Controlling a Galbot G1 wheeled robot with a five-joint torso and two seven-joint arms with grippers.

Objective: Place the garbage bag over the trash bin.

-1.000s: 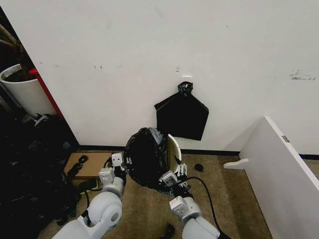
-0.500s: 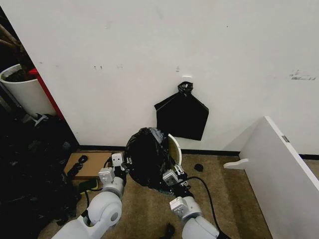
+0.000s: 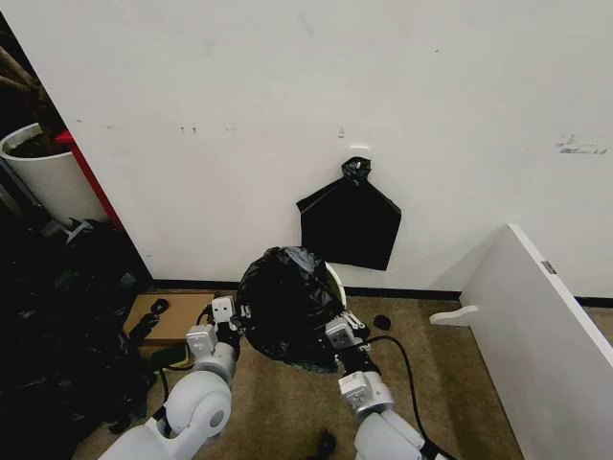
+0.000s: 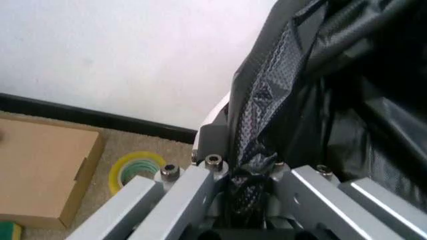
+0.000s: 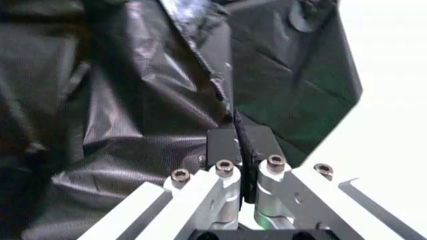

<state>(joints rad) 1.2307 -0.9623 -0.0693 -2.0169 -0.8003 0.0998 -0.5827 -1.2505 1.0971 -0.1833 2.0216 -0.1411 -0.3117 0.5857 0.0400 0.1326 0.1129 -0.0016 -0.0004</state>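
Since a second ago the right hand has swung in toward the wall, dragging the garbage bag wider; the white side of the trash bin that showed before is now mostly covered, only a sliver of rim left on the wall side. Left hand barely shifted.

Progress: bag is spread over the bin, which stands on the carpet floor near the wall's skirting, below the flat black bundle hung on the wall. Looks like most of the mouth is over the rim, but I can't tell if the far edge is seated. Left to do, I'd judge: pull the hem down all round, then let go.

Hands: left wrist view shows the left hand pressed together, pinching a fold of bag. Right wrist view shows the right hand likewise clamped on a thin edge of the bag.
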